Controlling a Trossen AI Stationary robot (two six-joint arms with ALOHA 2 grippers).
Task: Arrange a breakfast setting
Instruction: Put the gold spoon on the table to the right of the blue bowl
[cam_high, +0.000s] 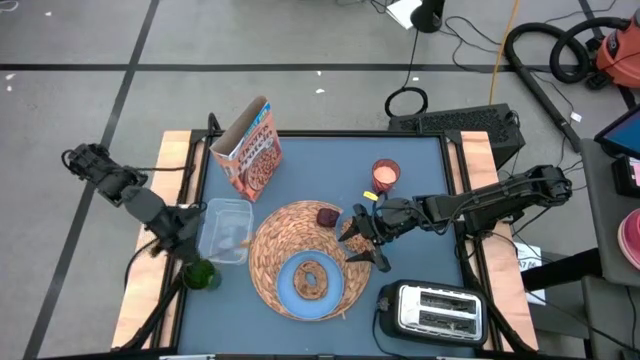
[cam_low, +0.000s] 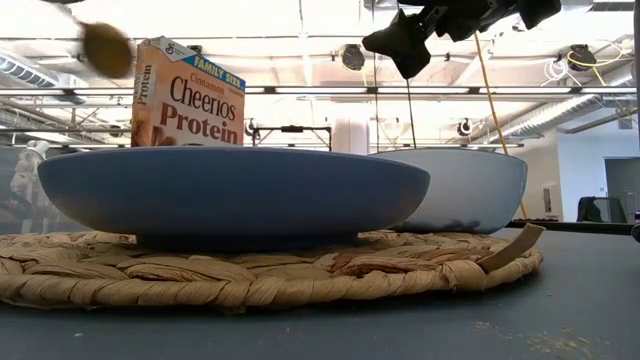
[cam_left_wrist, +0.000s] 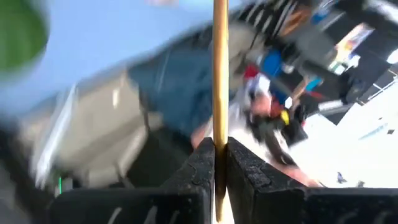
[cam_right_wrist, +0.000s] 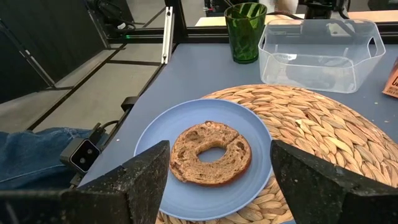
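Note:
The round woven placemat (cam_high: 300, 250) lies mid-table, and the light-blue plate (cam_high: 290, 290) rests on its near part. The brown ring bread (cam_right_wrist: 210, 154) lies flat on the plate. A small dark-red item (cam_high: 328, 215) sits on the mat's far edge. The cereal box (cam_high: 250, 150) stands at the far left. A small red cup with something pale pink in it (cam_high: 385, 175) stands at the far right. My right gripper (cam_high: 360, 242) is open and empty above the mat's right edge, and its fingers frame the plate in the right wrist view (cam_right_wrist: 214, 186). My left gripper (cam_high: 185, 228) is shut on the gold spoon (cam_left_wrist: 219, 62). My left gripper pinches the spoon's thin handle (cam_left_wrist: 219, 121) between its two fingers (cam_left_wrist: 202, 174). The handle runs straight out along the fingers. The spoon is lifted clear of the table, and its blurred gold bowl end (cam_low: 105, 48) shows high in the low view.
A clear plastic container (cam_high: 225, 232) sits beside my left gripper, and a green cup (cam_high: 200, 275) stands near it at the table's left edge. The chrome-and-black toaster (cam_high: 430, 310) stands at the near right corner. Bare blue tabletop (cam_high: 330, 160) lies behind the mat.

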